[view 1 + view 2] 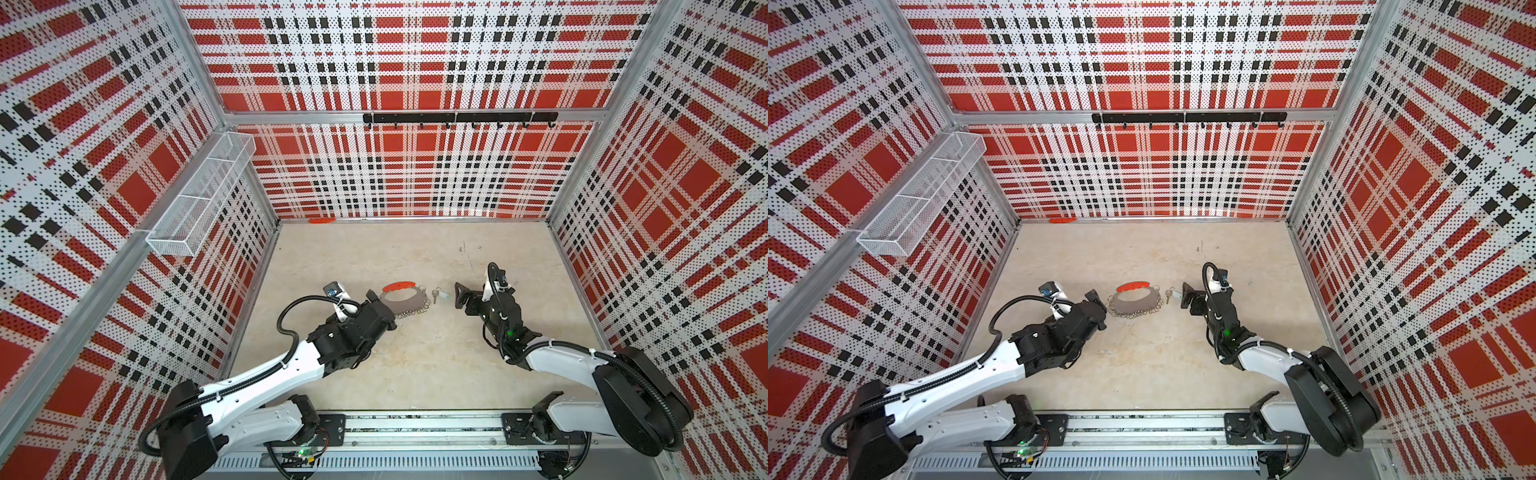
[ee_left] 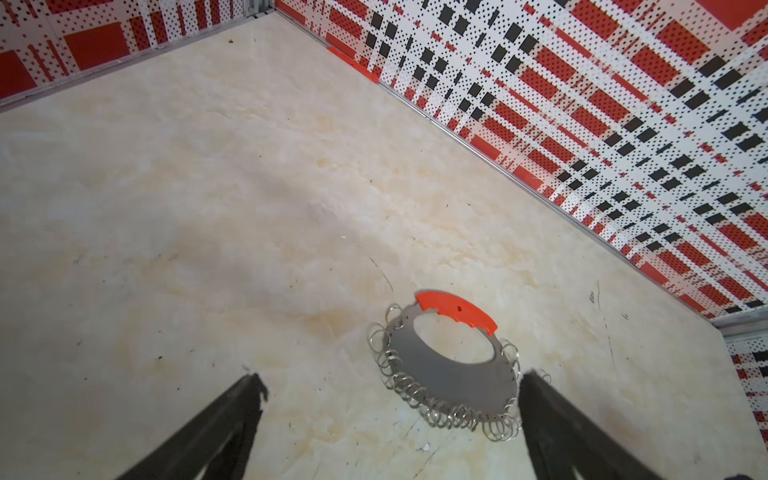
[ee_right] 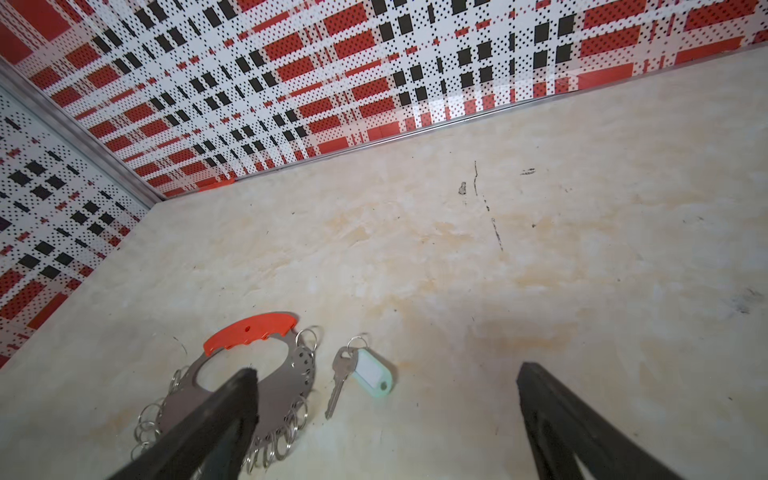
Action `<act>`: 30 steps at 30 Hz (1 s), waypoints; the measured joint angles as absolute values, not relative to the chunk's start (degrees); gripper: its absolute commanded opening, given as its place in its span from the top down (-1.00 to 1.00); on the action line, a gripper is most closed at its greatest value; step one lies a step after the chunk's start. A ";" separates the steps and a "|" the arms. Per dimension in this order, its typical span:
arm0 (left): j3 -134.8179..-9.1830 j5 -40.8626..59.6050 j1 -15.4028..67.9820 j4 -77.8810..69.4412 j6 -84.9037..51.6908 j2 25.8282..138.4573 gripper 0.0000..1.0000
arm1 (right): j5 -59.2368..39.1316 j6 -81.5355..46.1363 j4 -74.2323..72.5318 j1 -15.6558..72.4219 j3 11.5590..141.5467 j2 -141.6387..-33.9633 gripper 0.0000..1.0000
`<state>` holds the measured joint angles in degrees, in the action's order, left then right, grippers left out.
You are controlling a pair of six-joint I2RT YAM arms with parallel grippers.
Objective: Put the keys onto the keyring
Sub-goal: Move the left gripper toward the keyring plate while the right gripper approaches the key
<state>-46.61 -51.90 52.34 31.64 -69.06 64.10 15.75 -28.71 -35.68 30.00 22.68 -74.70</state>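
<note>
The keyring is a grey metal crescent plate with a red grip and many small wire loops, lying flat mid-table. The keys, a silvery key joined to a pale teal tag, lie just to its right. My left gripper stands open at the plate's left edge; in the left wrist view one finger, well above the table, only overlaps the loops on the keyring, left gripper. My right gripper stands open just right of the keys. In the right wrist view the keys lie between its jaws, right gripper.
A white mesh basket hangs on the left wall. A black hook rail runs along the back wall. A small red piece lies at the back wall's foot. Plaid walls close three sides; the arms' base rail runs along the front.
</note>
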 measured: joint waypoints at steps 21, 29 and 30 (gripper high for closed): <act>-43.83 -32.64 52.53 -13.02 -46.61 84.27 0.10 | 17.65 -36.77 -32.91 22.22 17.06 -67.96 -0.49; -52.01 -21.12 47.22 -18.44 -44.91 96.68 0.14 | 11.05 -38.61 -32.91 18.85 17.06 -70.74 -0.37; -52.97 -20.21 46.78 -18.72 -44.86 97.97 0.14 | 10.63 -38.68 -32.93 18.76 17.06 -70.74 -0.37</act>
<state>-52.97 -20.21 46.78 -18.72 -44.86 97.97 10.63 -38.68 -32.93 18.76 17.06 -70.74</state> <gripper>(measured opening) 0.427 0.688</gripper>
